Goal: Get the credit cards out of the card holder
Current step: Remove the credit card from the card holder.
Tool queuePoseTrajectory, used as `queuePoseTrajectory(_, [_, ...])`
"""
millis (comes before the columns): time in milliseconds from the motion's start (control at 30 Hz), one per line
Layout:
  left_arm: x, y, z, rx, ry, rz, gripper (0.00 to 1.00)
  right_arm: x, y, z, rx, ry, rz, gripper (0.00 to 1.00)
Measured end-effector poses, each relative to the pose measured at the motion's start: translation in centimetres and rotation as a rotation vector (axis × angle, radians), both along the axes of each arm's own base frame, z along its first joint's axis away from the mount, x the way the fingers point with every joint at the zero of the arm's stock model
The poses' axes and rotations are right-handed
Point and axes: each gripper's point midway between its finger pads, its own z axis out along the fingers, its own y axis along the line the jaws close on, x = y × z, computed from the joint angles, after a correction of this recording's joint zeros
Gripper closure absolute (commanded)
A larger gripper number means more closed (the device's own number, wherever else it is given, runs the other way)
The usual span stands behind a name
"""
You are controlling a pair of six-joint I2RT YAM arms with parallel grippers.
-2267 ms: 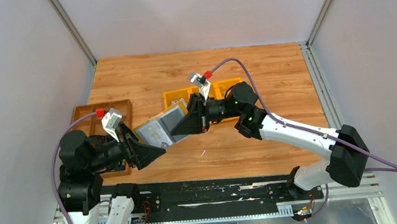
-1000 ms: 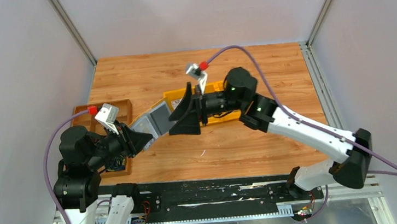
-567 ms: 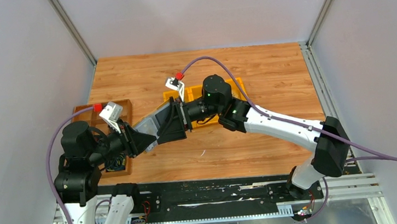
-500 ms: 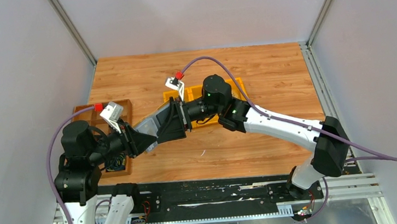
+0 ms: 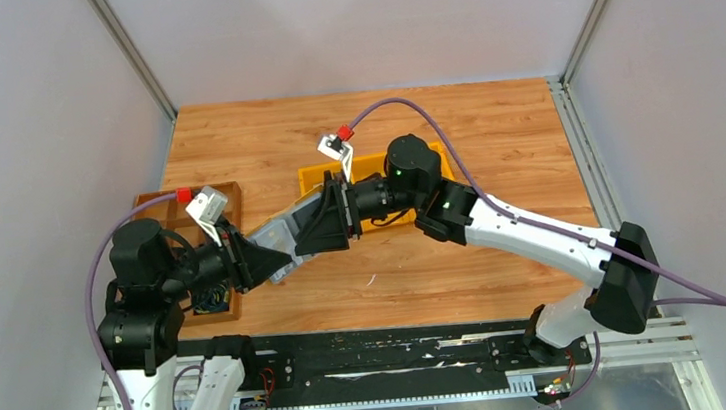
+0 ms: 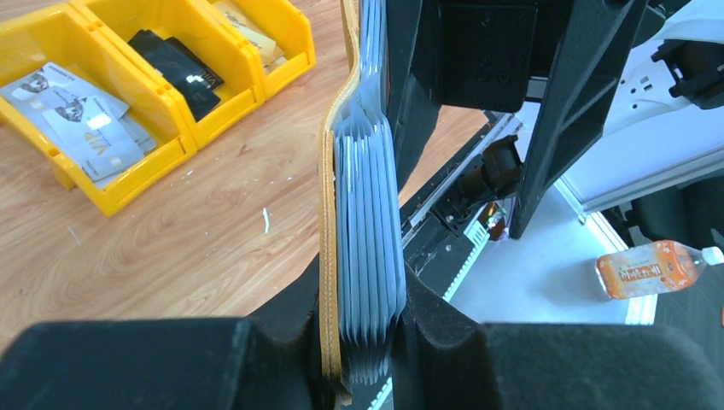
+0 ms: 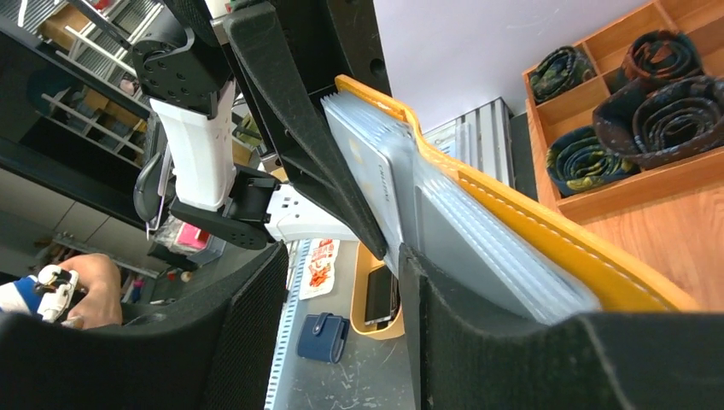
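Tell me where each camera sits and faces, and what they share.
Top external: above, behind the bases, looking down at the table; both arms show.
Left wrist: on the left arm, facing the bins; own fingers clamp the card holder.
Right wrist: on the right arm, facing the brown tray; own fingers show.
All share the card holder.

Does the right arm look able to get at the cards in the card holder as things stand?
Probably yes: the left gripper clamps one end of the card holder, and its sleeved cards face the right gripper, whose jaws stand open right beside them with nothing between.
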Motion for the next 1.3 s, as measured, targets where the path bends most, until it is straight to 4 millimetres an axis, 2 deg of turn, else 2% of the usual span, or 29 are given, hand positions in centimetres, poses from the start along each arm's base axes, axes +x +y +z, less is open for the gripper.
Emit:
queuePoseTrajectory(100, [-0.2, -0.2, 0.3, -0.010, 0.005, -0.013, 0.91, 0.4, -0.7, 0.5, 0.007, -0.022, -0.018, 0.39])
queuePoseTrajectory(200, [0.0, -0.2, -0.3, -0.004, 0.064, -0.026, 0.91, 1.5, -1.5, 1.1, -0.018, -0.060, -0.036, 0.29])
queuePoseTrajectory(367, [-0.3, -0.7, -0.4, -0.008, 0.121, -0.098, 0.89, 3.8, -2.7, 4.5, -0.019, -0.272, -0.108, 0.17])
queuePoseTrajectory(433, [-0.6, -0.9, -0.3, -0.015, 0.122, -0.123, 0.88, 4.2, -3.0, 5.1, -0.013, -0.365, -0.115, 0.16])
queuePoseTrajectory(533, [-1.3, -1.1, -0.1, -0.028, 0.116, -0.152, 0.86, 4.5, -2.7, 4.5, -0.021, -0.440, -0.091, 0.15])
queuePoseTrajectory(600, [-1.7, -1.3, 0.1, -0.037, 0.115, -0.169, 0.86, 4.8, -1.9, 3.5, -0.041, -0.467, -0.049, 0.15])
queuePoseTrajectory(700, [-1.9, -1.4, 0.2, -0.044, 0.115, -0.181, 0.85, 4.9, -0.8, 0.9, -0.082, -0.448, 0.040, 0.24])
queuePoseTrajectory(800, [-2.0, -1.3, 0.0, -0.040, 0.129, -0.173, 0.86, 4.0, -0.1, -1.3, -0.093, -0.379, 0.154, 0.41])
queuePoseTrajectory(867, [-1.9, -1.2, -0.2, -0.034, 0.138, -0.163, 0.86, 3.2, 0.0, -1.7, -0.082, -0.343, 0.217, 0.56])
queuePoseTrajectory(967, [-1.8, -1.1, -0.4, -0.024, 0.133, -0.156, 0.86, 2.1, -0.3, -1.7, -0.058, -0.294, 0.282, 0.72])
queuePoseTrajectory(1000, [-1.8, -1.1, -0.4, -0.021, 0.131, -0.154, 0.81, 1.7, -0.5, -1.6, -0.043, -0.283, 0.303, 0.80])
queuePoseTrajectory(1033, [-1.8, -1.1, -0.5, -0.018, 0.127, -0.154, 0.71, 1.5, -0.6, -1.6, -0.036, -0.280, 0.312, 0.90])
queuePoseTrajectory(1067, [-1.7, -1.0, -0.5, -0.013, 0.123, -0.149, 0.62, 1.2, -0.7, -1.6, -0.027, -0.272, 0.325, 0.94])
queuePoseTrajectory(1100, [-1.7, -0.9, -0.6, -0.008, 0.118, -0.146, 0.48, 1.0, -0.8, -1.6, -0.022, -0.260, 0.333, 0.99])
queuePoseTrajectory(1200, [-1.9, -1.0, -0.3, -0.010, 0.092, -0.153, 0.41, 0.8, -0.9, -1.9, -0.018, -0.242, 0.346, 1.00])
queuePoseTrajectory(1300, [-2.4, -1.1, 0.1, -0.014, 0.060, -0.168, 0.38, 0.7, -1.0, -2.0, -0.017, -0.231, 0.354, 1.00])
